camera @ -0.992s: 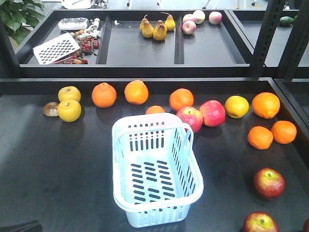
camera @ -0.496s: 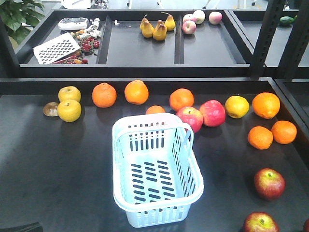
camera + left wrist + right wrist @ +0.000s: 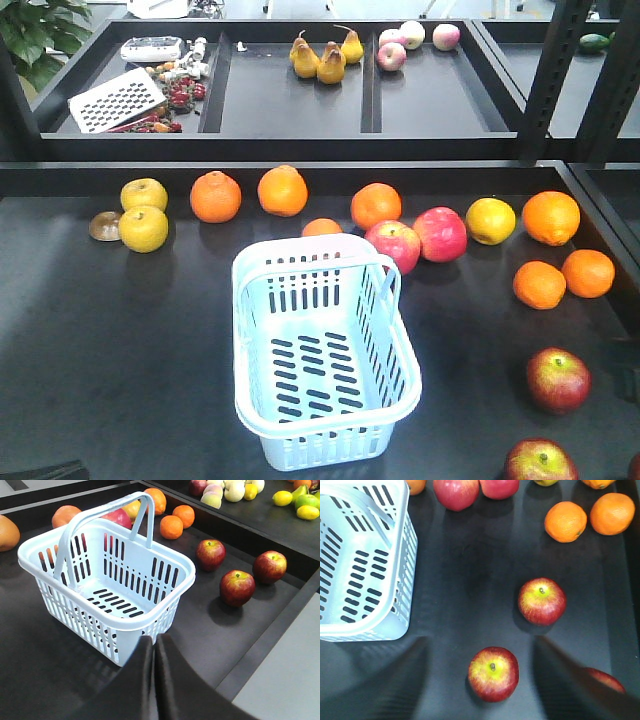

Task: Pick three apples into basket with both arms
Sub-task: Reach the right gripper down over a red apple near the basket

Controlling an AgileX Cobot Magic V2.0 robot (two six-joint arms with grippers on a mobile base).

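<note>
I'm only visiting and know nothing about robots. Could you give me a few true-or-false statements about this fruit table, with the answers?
1. The basket has no fruit in it. True.
2. The right fingers are gripping an apple. False: they are spread open and hold nothing; the three dark red apples lie loose on the table.
3. The left fingers are pressed together with nothing between them. True.
4. The pears sit right beside the basket. False: they are up on the back shelf.
5. Oranges lie on the same table as the basket. True.
</note>
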